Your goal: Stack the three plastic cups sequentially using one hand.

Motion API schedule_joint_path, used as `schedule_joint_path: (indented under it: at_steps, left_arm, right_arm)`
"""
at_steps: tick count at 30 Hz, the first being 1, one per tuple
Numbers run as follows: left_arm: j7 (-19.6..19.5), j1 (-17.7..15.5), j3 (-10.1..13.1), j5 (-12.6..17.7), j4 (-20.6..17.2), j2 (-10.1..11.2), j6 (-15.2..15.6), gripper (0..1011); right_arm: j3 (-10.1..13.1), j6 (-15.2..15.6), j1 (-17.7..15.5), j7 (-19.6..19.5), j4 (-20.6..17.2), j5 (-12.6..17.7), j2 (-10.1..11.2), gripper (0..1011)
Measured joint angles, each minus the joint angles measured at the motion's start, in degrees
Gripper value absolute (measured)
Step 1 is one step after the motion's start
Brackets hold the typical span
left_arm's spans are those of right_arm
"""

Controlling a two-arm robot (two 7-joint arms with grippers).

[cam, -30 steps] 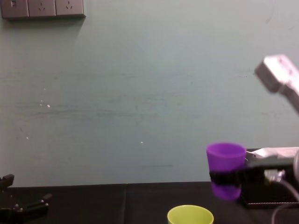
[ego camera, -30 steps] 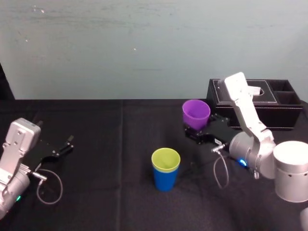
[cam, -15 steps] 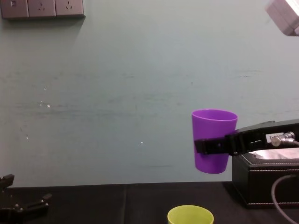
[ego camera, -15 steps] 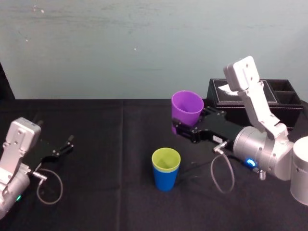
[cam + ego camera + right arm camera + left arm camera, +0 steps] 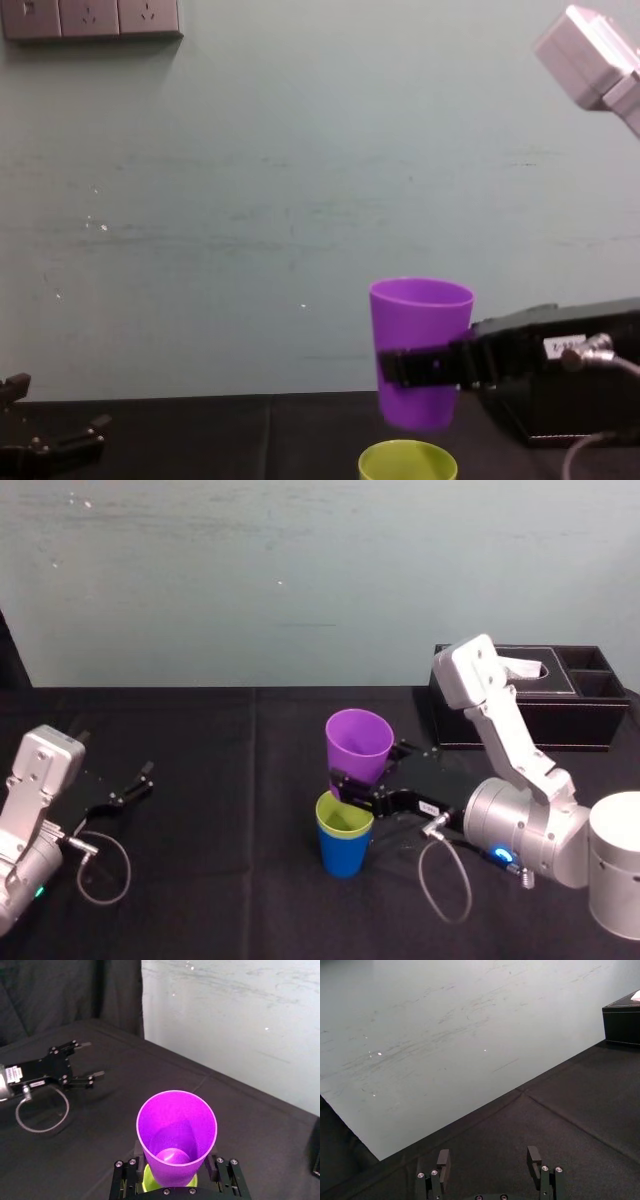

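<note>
Right gripper [image 5: 348,780], black, clamps the upright purple plastic tumbler [image 5: 358,742] low on its wall. Its base hangs just above the yellow-green tumbler [image 5: 344,817], which is nested in the blue tumbler [image 5: 343,853]. Their axes nearly line up, so a straight descent seems due. Left gripper [image 5: 130,783] hovers open above the table, well apart.

Lone cup [image 5: 360,742] above nested pair [image 5: 344,848]

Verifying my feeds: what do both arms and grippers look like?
Both arms are light grey with silver joints. The right gripper is black, with a white label and a looping grey cable; a blue light glows on its arm. The left gripper is black too, likewise cabled.
</note>
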Motion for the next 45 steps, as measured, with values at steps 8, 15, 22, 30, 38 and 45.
schedule_joint_path:
  at_steps: [8, 15, 22, 30, 38, 45]
  left_arm:
    - [0.0, 0.0, 0.0, 0.0, 0.0, 0.0, 0.0, 1000]
    - [0.0, 0.0, 0.0, 0.0, 0.0, 0.0, 0.0, 1000]
    - [0.0, 0.0, 0.0, 0.0, 0.0, 0.0, 0.0, 1000]
    - [0.0, 0.0, 0.0, 0.0, 0.0, 0.0, 0.0, 1000]
    - [0.0, 0.0, 0.0, 0.0, 0.0, 0.0, 0.0, 1000]
    - [0.0, 0.0, 0.0, 0.0, 0.0, 0.0, 0.0, 1000]
  right_arm:
    - [-1.0, -0.1, -0.7, -0.2, 0.0, 0.9, 0.6, 707]
    - [-1.7, -0.6, -0.7, -1.1, 0.7, 1.7, 1.0, 707]
    - [-2.1, -1.1, -0.3, -1.6, 1.6, 2.5, 1.2, 707]
    - [-2.9, -1.2, 0.4, -2.1, 2.5, 3.2, 1.3, 707]
    - [-3.3, -1.3, 0.6, -2.7, 3.1, 3.7, 1.6, 707]
    - [-3.6, -1.4, 0.9, -3.1, 3.4, 3.9, 1.8, 707]
